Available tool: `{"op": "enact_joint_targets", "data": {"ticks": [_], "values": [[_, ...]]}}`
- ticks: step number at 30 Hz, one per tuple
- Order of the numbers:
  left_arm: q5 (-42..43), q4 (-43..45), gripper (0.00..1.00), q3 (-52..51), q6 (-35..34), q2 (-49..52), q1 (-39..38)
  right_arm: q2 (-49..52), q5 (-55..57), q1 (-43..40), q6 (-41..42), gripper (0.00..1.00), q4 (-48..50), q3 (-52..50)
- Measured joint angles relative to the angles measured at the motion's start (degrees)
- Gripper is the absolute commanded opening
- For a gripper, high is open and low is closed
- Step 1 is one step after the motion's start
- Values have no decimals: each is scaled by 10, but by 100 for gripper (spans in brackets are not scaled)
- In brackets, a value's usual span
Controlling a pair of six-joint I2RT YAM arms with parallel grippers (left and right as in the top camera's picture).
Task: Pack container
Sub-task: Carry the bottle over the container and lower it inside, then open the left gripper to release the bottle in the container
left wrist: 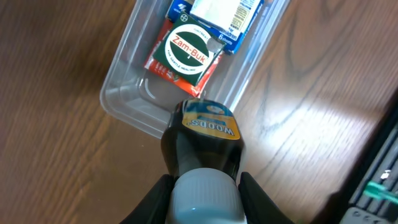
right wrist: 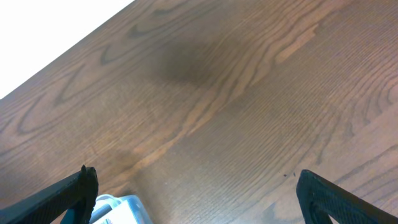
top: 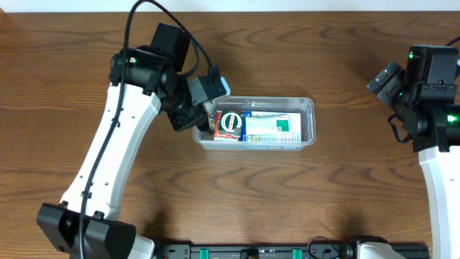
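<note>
Brown wooden table (top: 287, 201). My left gripper (left wrist: 204, 193) clamps a dark, white-capped bottle (left wrist: 202, 140) at the nine o'clock end of the clear container (top: 307, 122), which sits mid-table holding a green-and-red box (top: 230, 124) and a blue box (top: 273, 128). At three o'clock, my right gripper (right wrist: 198, 193) hangs spread wide.

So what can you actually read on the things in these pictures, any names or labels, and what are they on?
"Zam-Buk": on the round label of the green and red box lying in the container.
"WOODS": on the label of the dark bottle in the left gripper, upside down in the left wrist view.
Small print under "Zam-Buk": too small to read.
Blue and white box: print too blurred to read.
</note>
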Motion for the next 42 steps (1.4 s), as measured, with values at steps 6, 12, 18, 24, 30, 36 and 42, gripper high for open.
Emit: {"op": "enact_joint_targets", "data": {"ticks": [6,12,18,24,30,36,42], "values": [[-5,28,19,-16,34,0,0,0,0,0,0,99,0,0],[-8,61,15,-31,61,0,0,0,0,0,0,99,0,0],[-8,98,14,-64,85,4,0,0,0,0,0,99,0,0],[-10,136,13,-84,93,37,0,0,0,0,0,99,0,0],[-24,154,13,-86,94,73,0,0,0,0,0,99,0,0],[-57,154,13,-86,95,101,0,0,0,0,0,99,0,0],[-64,156,25,-86,95,105,-1,0,0,0,0,99,0,0]]}}
